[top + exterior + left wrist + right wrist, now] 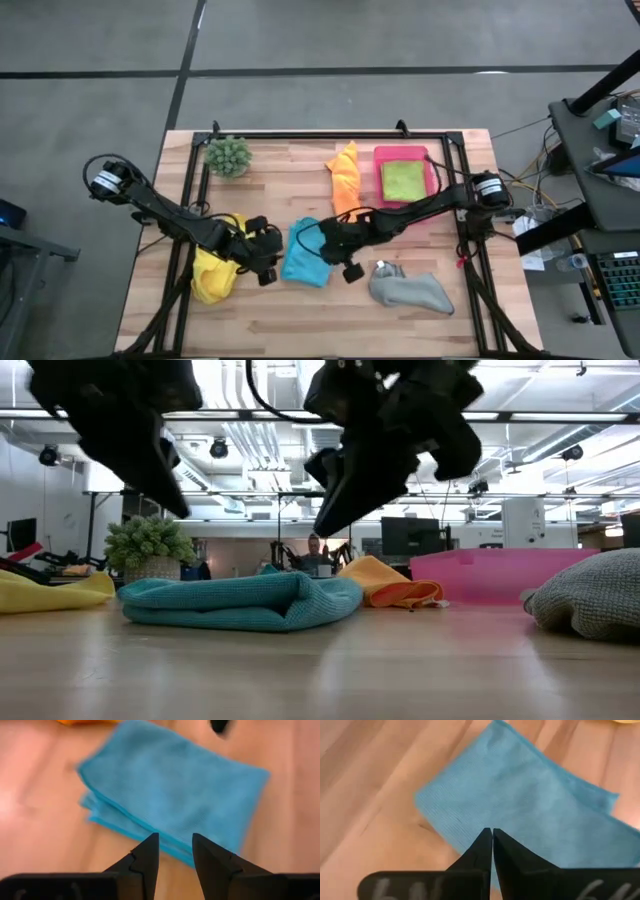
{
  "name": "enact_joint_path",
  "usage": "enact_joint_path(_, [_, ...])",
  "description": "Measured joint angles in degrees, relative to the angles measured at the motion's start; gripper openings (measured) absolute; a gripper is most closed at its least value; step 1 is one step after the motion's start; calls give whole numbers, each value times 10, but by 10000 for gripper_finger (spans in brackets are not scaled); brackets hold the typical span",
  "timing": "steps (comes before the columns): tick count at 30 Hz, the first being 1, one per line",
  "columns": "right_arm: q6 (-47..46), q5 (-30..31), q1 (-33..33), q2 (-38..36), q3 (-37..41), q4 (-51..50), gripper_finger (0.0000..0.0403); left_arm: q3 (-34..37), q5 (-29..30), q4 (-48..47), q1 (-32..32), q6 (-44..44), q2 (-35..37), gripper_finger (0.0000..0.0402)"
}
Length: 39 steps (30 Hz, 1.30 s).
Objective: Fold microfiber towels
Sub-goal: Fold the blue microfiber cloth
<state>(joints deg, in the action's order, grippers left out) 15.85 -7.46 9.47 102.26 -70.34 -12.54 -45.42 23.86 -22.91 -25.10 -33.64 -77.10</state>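
High view: the blue towel lies folded on the table between both arms, the left claw at one edge, the right claw at the other. A careless pass could drag it open.

Low view: both claws hang just above the towel, touching nothing; its top layer bulges and could spring back.

Left wrist view: the left claw stands narrowly parted and empty over the stacked edges, which a snag could scatter.

Right wrist view: the right claw is pinched together, holding nothing.
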Motion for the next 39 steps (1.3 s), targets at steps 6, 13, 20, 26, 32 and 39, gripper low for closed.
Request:
enact_joint_path(6, [-61, 24, 23, 2, 69, 148, 8, 9, 37, 17, 16, 33, 0, 103])
enact_joint_path(13, [-88, 91, 30, 2, 108, 223, 8, 9, 37, 44, 50, 81, -23, 102])
enact_joint_path(20, [-84, 91, 18, 2, 109, 233, 8, 8, 36, 51, 94, 144, -65, 102])
enact_joint_path(26, [-83, 90, -18, 1, 93, 223, 20, 9, -8, 31, 138, 207, -69, 102])
enact_joint_path(32, [-79, 90, -73, 1, 84, 214, 72, 42, -84, 85, 191, 251, -69, 102])
enact_joint_path(39, [-83, 85, -121, 1, 81, 228, 142, 105, -134, 199, 239, 256, -69, 102])
